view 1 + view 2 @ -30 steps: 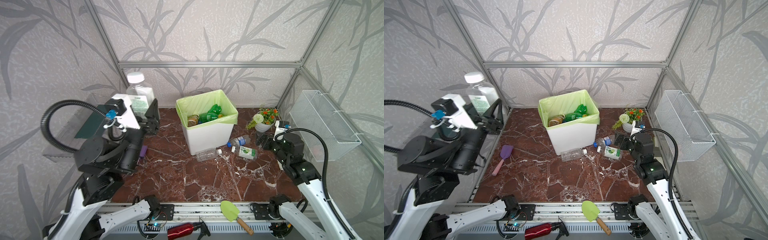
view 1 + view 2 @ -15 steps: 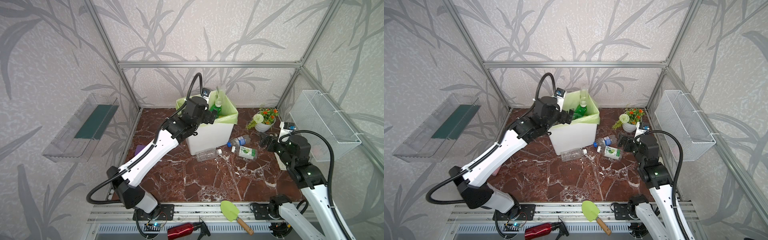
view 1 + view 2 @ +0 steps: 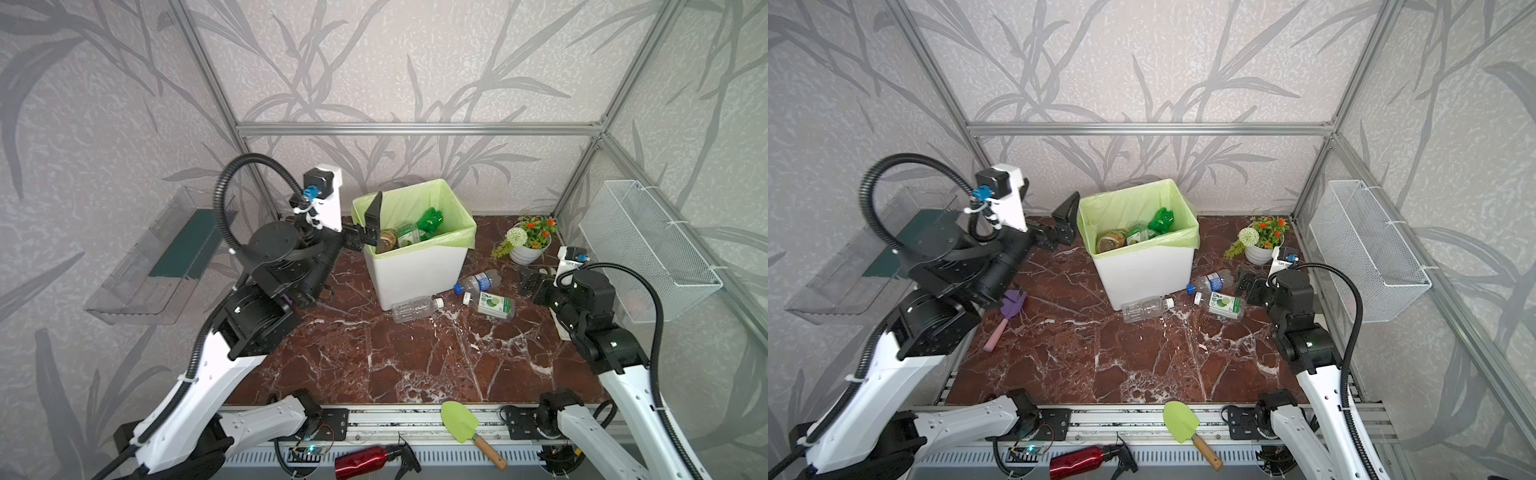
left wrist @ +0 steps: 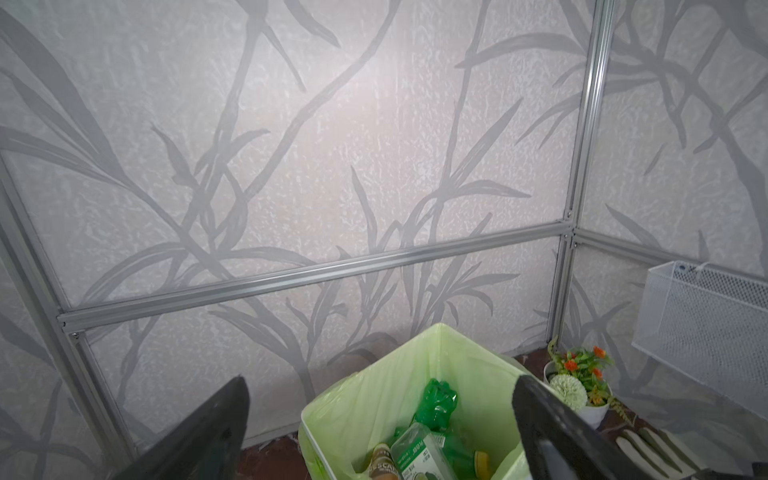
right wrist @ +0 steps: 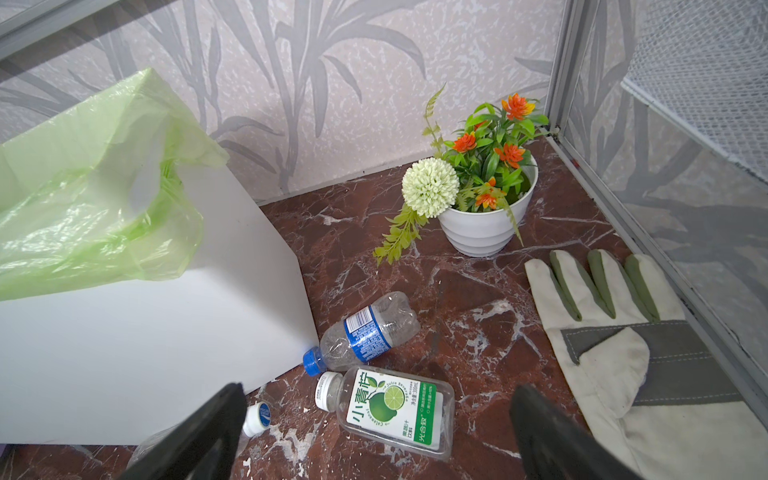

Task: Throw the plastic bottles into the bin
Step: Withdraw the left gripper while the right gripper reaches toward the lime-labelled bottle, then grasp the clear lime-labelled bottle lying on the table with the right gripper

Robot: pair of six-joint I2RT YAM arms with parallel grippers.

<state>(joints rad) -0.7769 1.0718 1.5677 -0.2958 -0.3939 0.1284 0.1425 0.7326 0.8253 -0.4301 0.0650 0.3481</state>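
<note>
The white bin (image 3: 415,270) (image 3: 1146,278) (image 4: 328,415) (image 5: 145,332) with its light-green bag holds a green bottle (image 3: 430,220) (image 4: 436,405), a brown one (image 3: 386,241) and a clear green-labelled one (image 4: 415,455). On the floor to its right lie a blue-labelled bottle (image 3: 478,282) (image 5: 365,332), a lime-labelled bottle (image 3: 492,303) (image 5: 395,411) and a plain clear bottle (image 3: 415,307). My left gripper (image 3: 372,228) (image 3: 1066,224) (image 4: 380,390) hangs open and empty at the bin's left rim. Low and just right of the lime-labelled bottle, my right gripper (image 3: 530,284) (image 5: 376,395) is open.
A flowerpot (image 3: 528,249) stands in the back right corner, with a glove (image 5: 623,353) by the right wall. A wire basket (image 3: 648,249) and a clear tray (image 3: 158,257) hang on the walls. A purple scoop (image 3: 1011,305), green trowel (image 3: 461,419) and red spray bottle (image 3: 365,465) lie nearer.
The left gripper carried a clear bottle from high on the left to over the bin, opened, and has drawn back to the bin's left rim, empty. The right arm barely moved.
</note>
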